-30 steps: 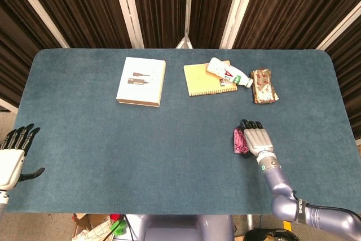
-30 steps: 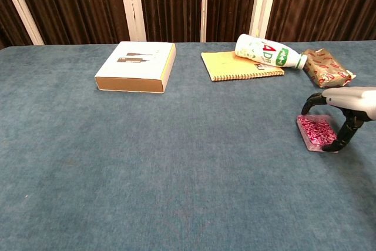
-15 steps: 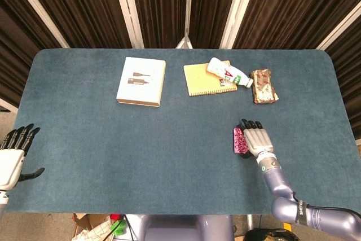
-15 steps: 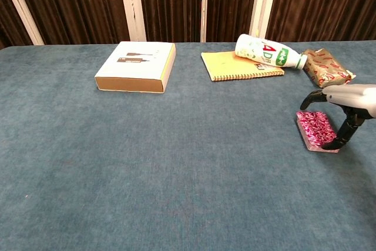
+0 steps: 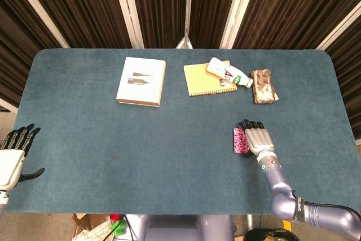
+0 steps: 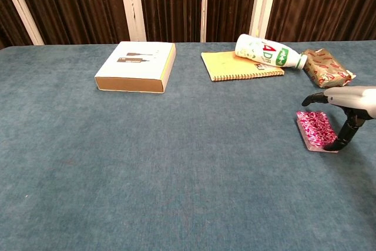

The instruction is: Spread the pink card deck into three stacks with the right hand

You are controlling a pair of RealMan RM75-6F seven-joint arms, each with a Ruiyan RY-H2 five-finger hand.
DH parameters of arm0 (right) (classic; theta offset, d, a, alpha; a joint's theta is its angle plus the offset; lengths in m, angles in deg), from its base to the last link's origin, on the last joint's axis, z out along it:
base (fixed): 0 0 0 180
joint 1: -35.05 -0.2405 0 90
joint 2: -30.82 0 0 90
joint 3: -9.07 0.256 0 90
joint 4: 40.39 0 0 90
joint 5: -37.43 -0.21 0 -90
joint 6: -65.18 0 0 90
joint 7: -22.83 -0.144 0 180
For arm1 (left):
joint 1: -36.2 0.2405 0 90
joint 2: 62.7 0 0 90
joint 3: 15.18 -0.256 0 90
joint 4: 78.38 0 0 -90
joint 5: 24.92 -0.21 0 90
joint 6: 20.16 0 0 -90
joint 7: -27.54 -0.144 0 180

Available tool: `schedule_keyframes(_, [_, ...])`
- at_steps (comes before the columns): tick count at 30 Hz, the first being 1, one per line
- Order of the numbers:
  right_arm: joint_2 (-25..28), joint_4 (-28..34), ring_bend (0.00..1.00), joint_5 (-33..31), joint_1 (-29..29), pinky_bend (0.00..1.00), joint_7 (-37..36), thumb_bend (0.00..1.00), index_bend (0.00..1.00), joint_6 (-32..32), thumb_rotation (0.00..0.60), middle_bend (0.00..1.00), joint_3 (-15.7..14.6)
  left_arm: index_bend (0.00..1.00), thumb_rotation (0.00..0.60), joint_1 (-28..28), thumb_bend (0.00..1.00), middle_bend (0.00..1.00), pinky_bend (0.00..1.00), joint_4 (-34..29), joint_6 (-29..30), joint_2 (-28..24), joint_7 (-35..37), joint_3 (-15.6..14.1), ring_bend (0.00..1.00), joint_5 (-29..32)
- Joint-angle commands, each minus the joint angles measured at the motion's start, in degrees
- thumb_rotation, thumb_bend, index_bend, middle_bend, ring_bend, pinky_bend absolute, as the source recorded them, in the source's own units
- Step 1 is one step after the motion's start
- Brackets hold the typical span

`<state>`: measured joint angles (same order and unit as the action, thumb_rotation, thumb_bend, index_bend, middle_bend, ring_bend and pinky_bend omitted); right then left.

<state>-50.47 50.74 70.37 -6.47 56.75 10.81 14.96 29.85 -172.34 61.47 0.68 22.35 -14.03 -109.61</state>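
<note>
The pink patterned card deck [image 5: 240,141] [image 6: 315,130] lies flat on the blue table [image 5: 113,139] as one stack, right of centre. My right hand [image 5: 258,138] [image 6: 348,105] sits low at the deck's right side with its fingers pointing forward. The thumb reaches down to the deck's near right corner. Nothing is lifted. My left hand [image 5: 12,153] hovers over the table's left edge with its fingers spread and nothing in it. The chest view does not show it.
At the back of the table stand a white box [image 5: 141,80] [image 6: 136,66] and a yellow notebook [image 5: 204,80] [image 6: 235,66]. A white bottle [image 5: 228,73] [image 6: 267,52] lies on the notebook. A brown snack packet [image 5: 263,86] [image 6: 326,67] sits to their right.
The right hand's fingers have risen off the deck and shifted slightly right, so more of the deck's top shows. The deck and the left hand have not moved.
</note>
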Motion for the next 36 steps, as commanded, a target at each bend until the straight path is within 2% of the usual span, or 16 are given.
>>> schedule_keyframes(1, [0.0,-0.1,0.00,-0.3,-0.1,0.00,0.0,0.24,0.18,0.0,0.600,0.00,-0.1,0.00,0.600,0.0,0.02,0.00,0.00,0.0,0.0,0.0,0.0,0.0,0.00,0.0])
schedule_keyframes(23, [-0.7,-2.0,0.00,-2.6,-1.0,0.00,-0.3,0.24,0.22,0.7,0.600,0.00,-1.2,0.00,0.600,0.0,0.02,0.00,0.00,0.0,0.1,0.0,0.1,-0.1,0.00,-0.2])
schedule_keyframes(31, [-1.1,-2.4,0.00,-0.4,-0.5,0.00,-2.2,0.24,0.44,0.1,0.600,0.08,-1.0,0.00,0.600,0.0,0.02,0.00,0.00,-0.1,0.2,0.0,0.2,-0.1,0.00,-0.4])
schedule_keyframes(36, [-0.2,-1.1,0.00,1.8,-0.1,0.00,-3.4,0.24,0.50,-0.7,0.600,0.12,-0.5,0.00,0.600,0.0,0.02,0.00,0.00,0.0,0.3,0.1,0.3,-0.1,0.00,-0.4])
